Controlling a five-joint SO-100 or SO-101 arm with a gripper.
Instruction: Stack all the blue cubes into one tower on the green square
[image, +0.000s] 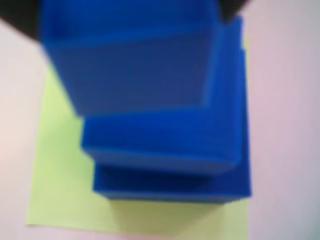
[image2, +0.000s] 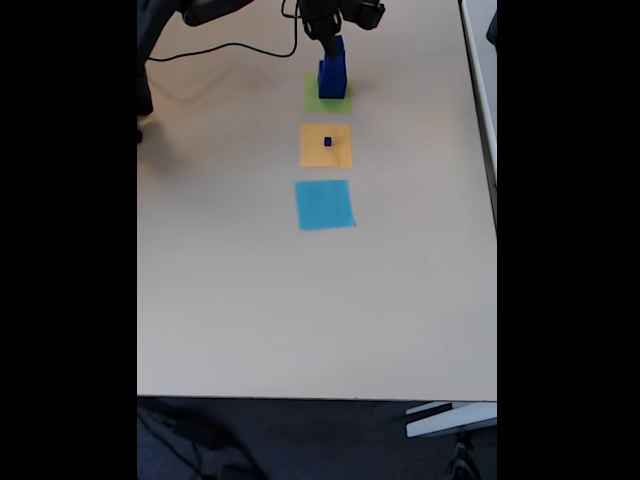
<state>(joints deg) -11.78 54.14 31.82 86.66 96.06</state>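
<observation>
A stepped pile of dark blue cubes (image: 165, 145) stands on the green square (image: 55, 165), blurred in the wrist view. The upper blue cube (image: 135, 75) sits turned a little against the one beneath it. Dark fingertips (image: 230, 10) flank its two sides, so my gripper (image: 125, 15) looks shut on it. In the fixed view the tower (image2: 333, 78) rises from the green square (image2: 312, 100) at the table's far side, with my gripper (image2: 335, 40) at its top. A small blue cube (image2: 327, 142) rests alone on the orange square (image2: 340, 158).
A light-blue flat square (image2: 324, 204) lies nearer the camera, in line with the orange and green ones. A black cable (image2: 230, 48) runs across the far left of the beige table (image2: 300, 310). The table's right edge (image2: 495, 200) is well away from the squares' column.
</observation>
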